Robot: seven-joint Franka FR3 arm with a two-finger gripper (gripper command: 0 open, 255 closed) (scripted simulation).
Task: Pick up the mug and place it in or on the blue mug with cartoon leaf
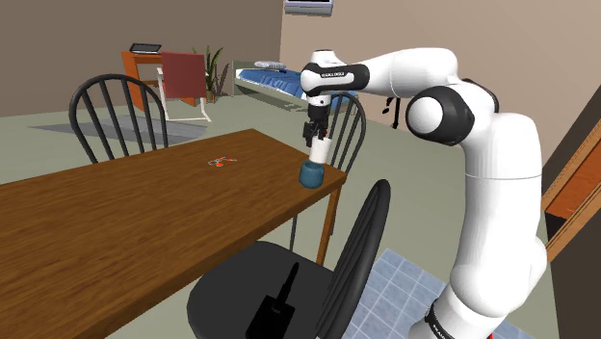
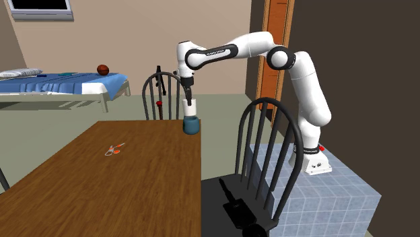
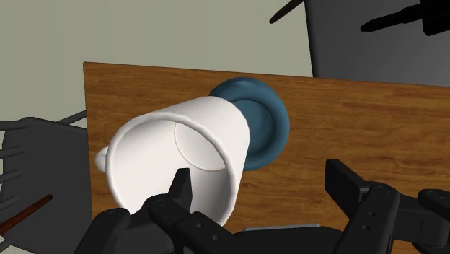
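Evidently found gripper (image 3: 258,173) released, with fingers (image 3: 180,191) spread clear of white mug (image 3: 155,155). Noted white mug at six o'clock below gripper in shoulder view, seated tilted in blue mug (image 3: 267,126) by corner of wooden table (image 3: 375,123). Judged light, rigid, slick, breakable; best taken across rim wall, opposite handle (image 3: 102,156). Recorded smooth, tapered round walls.

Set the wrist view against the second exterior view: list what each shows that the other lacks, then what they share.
Wrist view adds the plain white mug's hollow inside and the black gripper's fingers standing apart. Second exterior view adds the blue-covered bed, the white arm and a small orange item. Both: the white mug over the round blue mug's mouth on the brown wooden table.
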